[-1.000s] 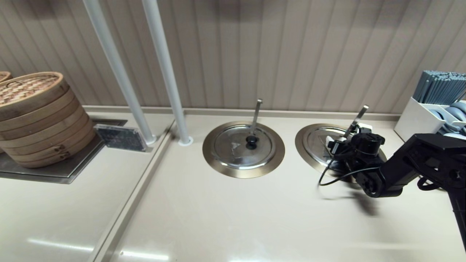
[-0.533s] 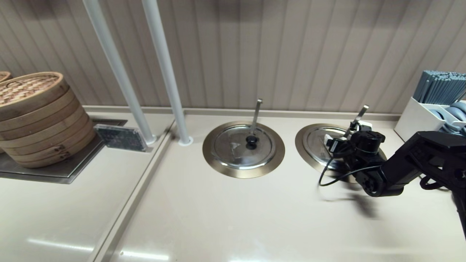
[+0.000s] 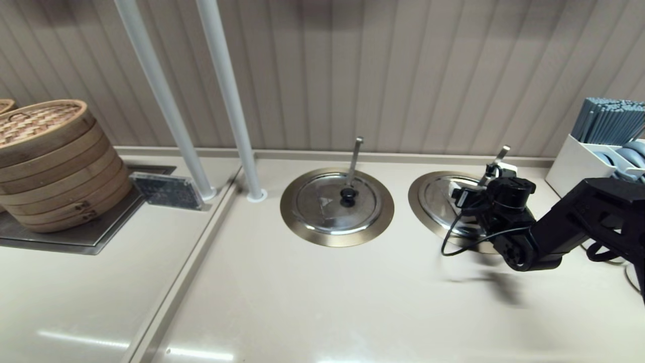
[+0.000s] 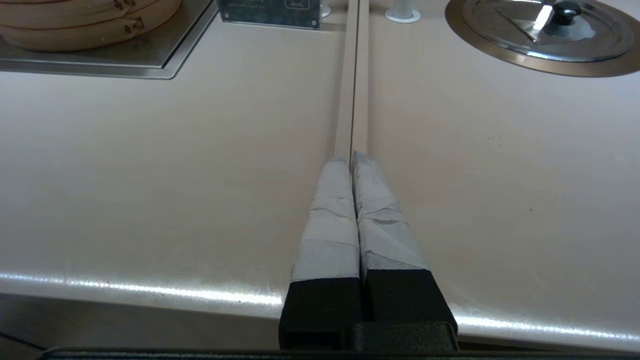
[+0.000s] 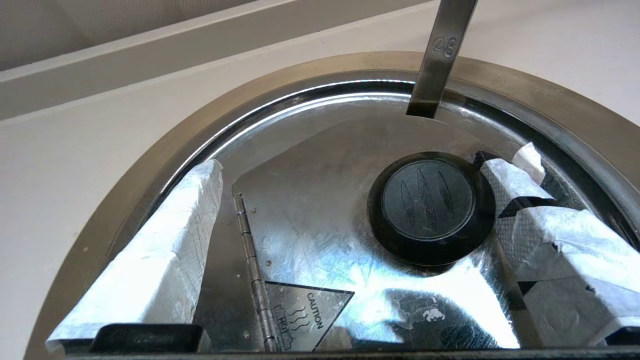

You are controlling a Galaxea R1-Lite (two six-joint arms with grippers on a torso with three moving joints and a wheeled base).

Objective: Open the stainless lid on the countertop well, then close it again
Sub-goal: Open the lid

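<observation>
The stainless lid lies shut in the countertop well, framed by its brass rim ring. The ladle handle leans diagonally at the back. My right gripper hovers over the lid, open. In the right wrist view the lid shows a hinge and a caution triangle. Its black knob sits between the white-taped fingers, close beside the one farther from the hinge. The ladle handle and rim ring show there too. My left gripper is shut and parked over the counter's front edge.
The twin lid with a near-vertical ladle handle lies left of the task's well. Two white poles stand left of it. Bamboo steamers and a small sign stand far left, a white utensil holder far right.
My right gripper has crept a little toward the back wall over the lid, staying open. The lid, the ladle handle and the left arm have not moved.
</observation>
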